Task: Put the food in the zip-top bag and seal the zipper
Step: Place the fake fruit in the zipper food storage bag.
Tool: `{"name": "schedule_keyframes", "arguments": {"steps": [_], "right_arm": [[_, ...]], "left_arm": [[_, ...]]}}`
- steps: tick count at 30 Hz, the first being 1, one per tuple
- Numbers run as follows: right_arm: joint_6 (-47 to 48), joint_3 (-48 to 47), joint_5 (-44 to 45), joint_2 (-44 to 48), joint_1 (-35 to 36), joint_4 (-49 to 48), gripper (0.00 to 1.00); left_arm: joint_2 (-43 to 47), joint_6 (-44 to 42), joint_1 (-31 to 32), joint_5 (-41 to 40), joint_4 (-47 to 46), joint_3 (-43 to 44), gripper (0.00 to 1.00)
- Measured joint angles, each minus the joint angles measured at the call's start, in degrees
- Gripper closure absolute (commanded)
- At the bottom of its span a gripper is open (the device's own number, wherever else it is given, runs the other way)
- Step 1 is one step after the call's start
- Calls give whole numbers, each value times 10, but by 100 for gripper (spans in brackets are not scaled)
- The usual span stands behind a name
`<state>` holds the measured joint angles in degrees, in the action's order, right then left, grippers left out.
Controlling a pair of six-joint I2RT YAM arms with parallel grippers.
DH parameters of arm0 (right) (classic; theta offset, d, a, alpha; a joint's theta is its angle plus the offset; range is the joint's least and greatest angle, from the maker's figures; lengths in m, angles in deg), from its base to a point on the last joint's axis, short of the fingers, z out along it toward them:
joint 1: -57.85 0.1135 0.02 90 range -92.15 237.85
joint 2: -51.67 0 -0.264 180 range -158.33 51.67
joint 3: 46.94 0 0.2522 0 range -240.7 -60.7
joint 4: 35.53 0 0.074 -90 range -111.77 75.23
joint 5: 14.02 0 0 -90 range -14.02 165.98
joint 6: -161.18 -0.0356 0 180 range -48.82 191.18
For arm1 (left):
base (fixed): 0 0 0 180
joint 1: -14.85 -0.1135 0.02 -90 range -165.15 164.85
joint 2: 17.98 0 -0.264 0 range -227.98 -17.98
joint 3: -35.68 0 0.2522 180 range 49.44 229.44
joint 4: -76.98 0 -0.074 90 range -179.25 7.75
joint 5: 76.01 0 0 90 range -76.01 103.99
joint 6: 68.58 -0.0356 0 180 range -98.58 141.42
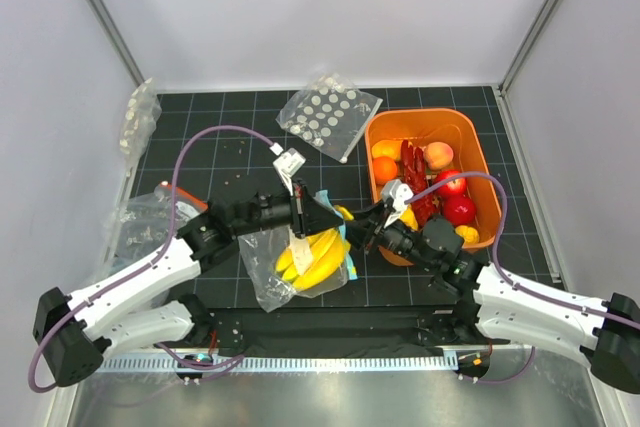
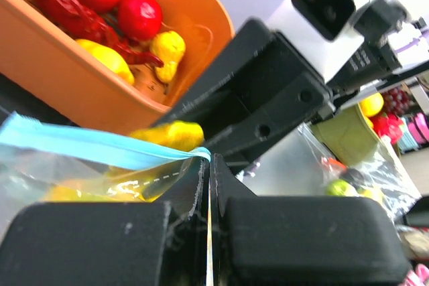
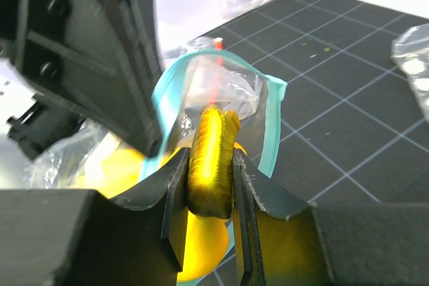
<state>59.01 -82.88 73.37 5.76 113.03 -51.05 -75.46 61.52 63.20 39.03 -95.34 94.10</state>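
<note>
Left jaws: I pinch the zipper.
Right jaws: clamped on the bananas.
Risk: my push tugs zipper free; mouth collapses.

Orange bin — red apples, chillies inside.

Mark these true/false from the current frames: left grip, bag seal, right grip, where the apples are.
1. The left end effector is shut on the zipper. True.
2. The zip-top bag is sealed. False: its mouth gapes open.
3. The right end effector is empty. False: it grips the banana bunch at the bag's mouth.
4. The red apples sit in the orange bin. True.
</note>
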Motion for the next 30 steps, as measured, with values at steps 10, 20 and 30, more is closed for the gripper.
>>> {"name": "schedule_keyframes", "arguments": {"steps": [10,20,30], "right_arm": [[3,-11,-51,-35,3,-2,99],[6,-27,-99,-86,3,6,99],[9,-15,-61,-4,10,6,99]], "left_arm": [[16,-11,0,-23,5,-7,100],[-17,2,-1,38,-55,-19,100],[-23,49,4,118,-174,-32,100]]}}
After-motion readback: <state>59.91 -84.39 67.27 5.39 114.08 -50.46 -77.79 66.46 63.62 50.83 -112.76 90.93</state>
